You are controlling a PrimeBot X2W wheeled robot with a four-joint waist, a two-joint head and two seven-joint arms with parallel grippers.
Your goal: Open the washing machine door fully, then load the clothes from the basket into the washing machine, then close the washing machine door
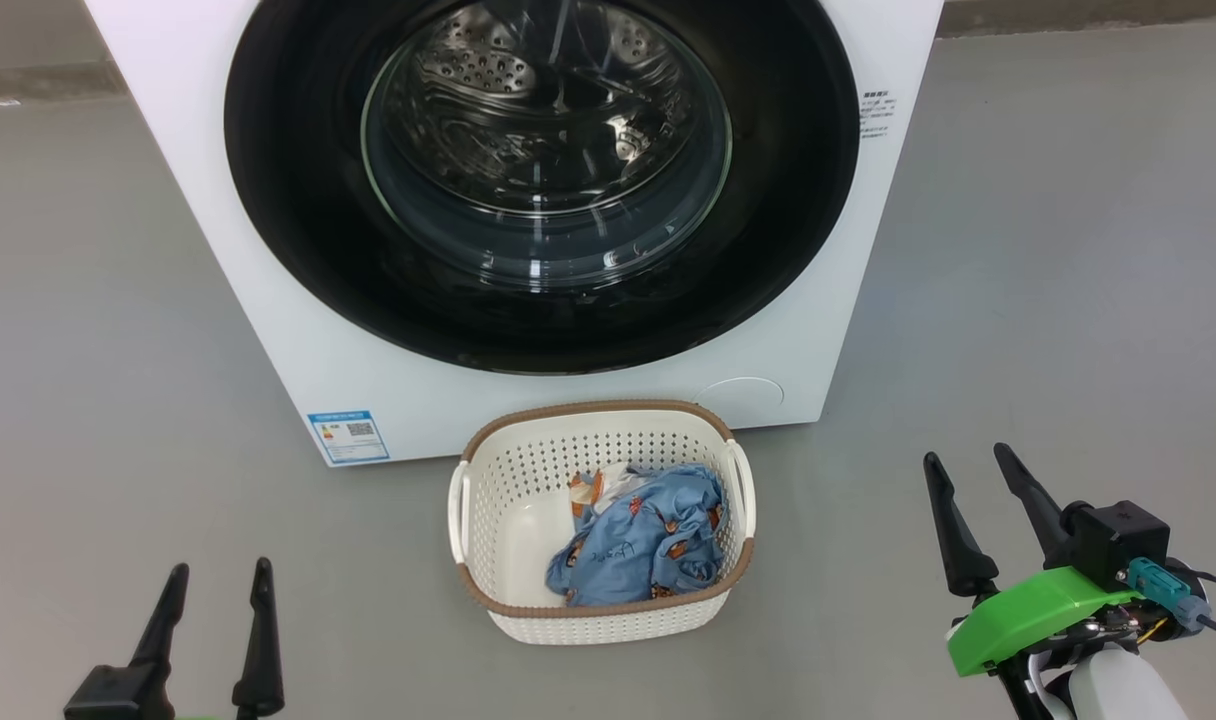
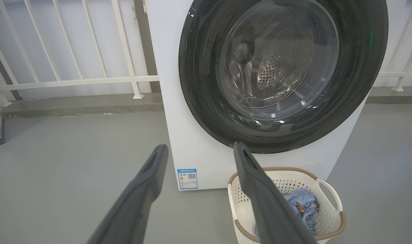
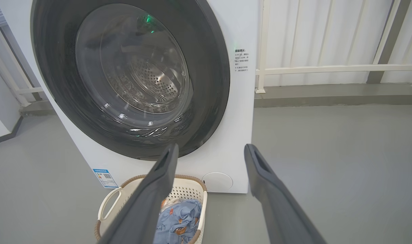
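Before white front-loading washing machine, black-rimmed round door closed, light-blue clothes in cream perforated basket, left gripper and right gripper fingers spread, empty

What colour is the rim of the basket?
The basket rim is brown with a woven look; the head view shows it best.

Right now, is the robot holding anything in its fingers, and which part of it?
Nothing is held. The left gripper and right gripper both hover with fingers spread apart and empty; the clothes lie untouched in the basket.
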